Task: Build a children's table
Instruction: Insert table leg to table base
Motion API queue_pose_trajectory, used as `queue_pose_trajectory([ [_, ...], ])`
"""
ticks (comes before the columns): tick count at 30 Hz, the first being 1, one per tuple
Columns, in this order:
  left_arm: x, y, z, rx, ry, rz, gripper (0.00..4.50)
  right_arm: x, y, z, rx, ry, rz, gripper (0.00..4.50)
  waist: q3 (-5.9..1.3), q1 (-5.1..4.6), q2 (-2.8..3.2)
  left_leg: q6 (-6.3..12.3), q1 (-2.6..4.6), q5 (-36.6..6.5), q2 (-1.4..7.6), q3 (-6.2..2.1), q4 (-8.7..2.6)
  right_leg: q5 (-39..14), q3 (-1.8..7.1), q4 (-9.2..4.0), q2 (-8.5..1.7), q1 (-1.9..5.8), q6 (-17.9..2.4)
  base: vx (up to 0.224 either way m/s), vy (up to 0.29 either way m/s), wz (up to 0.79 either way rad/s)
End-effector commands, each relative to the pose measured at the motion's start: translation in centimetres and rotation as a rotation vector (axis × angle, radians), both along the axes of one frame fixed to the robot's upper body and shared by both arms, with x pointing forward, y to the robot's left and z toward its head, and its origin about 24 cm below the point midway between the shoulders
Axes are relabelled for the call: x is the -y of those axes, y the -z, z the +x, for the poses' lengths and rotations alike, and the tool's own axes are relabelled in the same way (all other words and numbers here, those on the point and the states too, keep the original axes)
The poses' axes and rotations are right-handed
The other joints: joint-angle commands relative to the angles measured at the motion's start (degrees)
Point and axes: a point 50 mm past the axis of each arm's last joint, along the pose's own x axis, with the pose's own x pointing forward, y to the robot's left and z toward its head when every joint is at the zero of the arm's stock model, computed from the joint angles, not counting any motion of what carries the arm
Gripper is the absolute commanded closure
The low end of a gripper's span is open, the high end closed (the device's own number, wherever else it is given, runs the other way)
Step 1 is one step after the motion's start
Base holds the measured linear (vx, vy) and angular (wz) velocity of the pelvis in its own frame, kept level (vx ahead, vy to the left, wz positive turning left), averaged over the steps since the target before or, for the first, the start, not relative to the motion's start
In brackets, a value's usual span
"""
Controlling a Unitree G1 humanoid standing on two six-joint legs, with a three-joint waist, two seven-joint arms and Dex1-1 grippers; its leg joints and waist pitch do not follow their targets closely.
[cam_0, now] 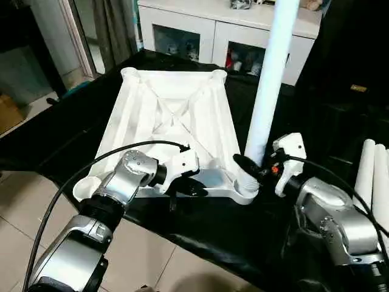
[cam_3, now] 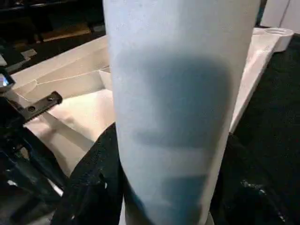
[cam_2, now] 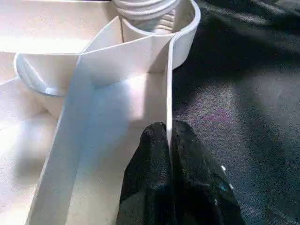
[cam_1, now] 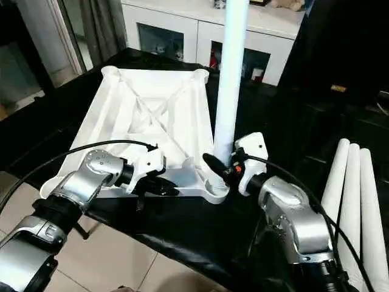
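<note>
The children's table top [cam_0: 176, 109] lies upside down on the black cloth, its ribbed underside facing up. In the left wrist view, my left gripper [cam_2: 168, 140] is shut on the thin rim wall at the top's near edge. It also appears in the head view as left gripper [cam_0: 193, 188]. One white leg [cam_0: 270, 79] stands upright in the near right corner socket [cam_0: 246, 185]. My right gripper [cam_0: 252, 167] holds the leg low down, with a black finger [cam_3: 93, 183] on either side of it.
Three spare white legs [cam_1: 349, 176] lie side by side on the cloth at the far right. The black-covered work table [cam_0: 200, 225] ends just in front of me, above a tiled floor [cam_0: 36, 201]. A white cabinet [cam_0: 213, 30] stands behind.
</note>
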Motion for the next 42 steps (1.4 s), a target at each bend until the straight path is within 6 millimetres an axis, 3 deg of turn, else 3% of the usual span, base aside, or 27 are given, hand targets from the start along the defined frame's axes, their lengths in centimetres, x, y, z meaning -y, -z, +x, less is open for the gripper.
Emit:
queue_pose_trajectory([
  [1,-0.3,0.2,0.0,-0.021,-0.020,-0.019,4.50,-0.4,-0.1,-0.1,-0.011,-0.038,0.008,2.59,-3.04,0.30,-1.11,2.70,0.66,-11.0,3.63,-1.48,-4.11,-15.4,3.31,-5.04,-5.82,2.05,-10.9,0.000,0.000,0.00],
  [5,-0.3,0.1,0.0,-0.022,-0.024,-0.019,4.50,-0.4,0.2,-0.3,-0.035,-0.060,-0.009,2.59,-2.98,0.27,-1.10,2.02,0.65,-11.9,3.65,-1.59,-4.20,-19.0,3.34,-5.38,-5.84,1.99,-9.4,0.000,0.000,0.00],
  [11,-0.3,0.3,-0.1,-0.029,-0.026,-0.017,4.50,-0.1,0.4,-0.1,-0.031,-0.055,-0.052,2.59,-3.04,0.22,-1.00,2.09,0.63,-11.2,3.59,-1.54,-4.15,-16.7,3.40,-5.19,-5.81,1.98,-10.1,0.000,0.000,0.00],
  [21,-0.7,0.4,-0.1,-0.012,-0.036,-0.012,4.50,-0.5,0.7,0.4,-0.040,-0.049,0.018,2.59,-2.96,-0.03,-0.88,1.65,0.69,-12.7,3.69,-1.66,-4.28,-18.4,3.35,-5.38,-5.80,1.86,-10.0,0.000,0.000,0.00],
  [25,-0.8,0.4,-0.1,-0.007,-0.040,-0.010,4.50,-0.1,1.2,0.4,-0.060,-0.025,0.084,2.59,-2.92,-0.12,-0.98,1.61,0.62,-13.2,3.68,-1.71,-4.29,-19.3,3.33,-5.47,-5.94,1.85,-10.1,0.000,0.000,0.00],
  [26,-0.8,0.4,-0.1,-0.004,-0.042,-0.009,4.50,0.1,1.4,0.4,-0.067,-0.016,0.094,2.59,-2.95,-0.18,-1.34,1.64,0.54,-13.0,3.70,-1.71,-4.33,-19.0,3.28,-5.39,-5.86,1.92,-10.1,0.000,0.000,0.00],
  [28,-0.9,0.3,-0.1,-0.003,-0.050,-0.017,4.50,0.5,2.1,0.0,-0.089,0.009,0.154,2.59,-2.86,-0.07,-0.92,1.60,0.69,-13.2,3.71,-1.73,-4.35,-19.2,3.32,-5.42,-5.93,1.79,-10.2,0.000,0.000,0.00],
  [33,-1.0,0.1,0.0,0.006,-0.053,-0.016,4.50,1.3,4.0,-1.0,-0.121,0.058,0.216,2.59,-2.94,0.15,-1.20,1.92,0.57,-13.0,3.76,-1.67,-4.38,-18.2,3.33,-5.42,-6.03,1.84,-10.4,0.000,0.000,0.00],
  [35,-1.0,0.0,0.1,0.012,-0.056,-0.017,4.50,1.5,4.3,-1.1,-0.109,0.076,0.222,2.59,-2.87,0.12,-0.83,1.88,0.64,-13.3,3.73,-1.64,-4.41,-18.1,3.33,-5.48,-5.93,1.72,-10.7,0.000,0.000,0.00],
  [40,-1.2,-0.2,0.3,0.018,-0.061,-0.018,4.50,2.2,5.0,-1.4,-0.095,0.137,0.305,2.59,-2.88,0.20,-0.83,1.80,0.65,-14.0,3.75,-1.70,-4.46,-19.0,3.35,-5.56,-6.08,1.82,-10.8,0.000,0.000,0.00],
  [42,-1.3,-0.3,0.4,0.023,-0.064,-0.016,4.50,2.4,5.7,-1.8,-0.089,0.161,0.316,2.59,-2.91,0.32,-0.32,1.60,0.60,-14.5,3.79,-1.83,-4.50,-18.9,3.35,-5.54,-6.19,1.80,-11.0,0.000,0.000,0.00],
])
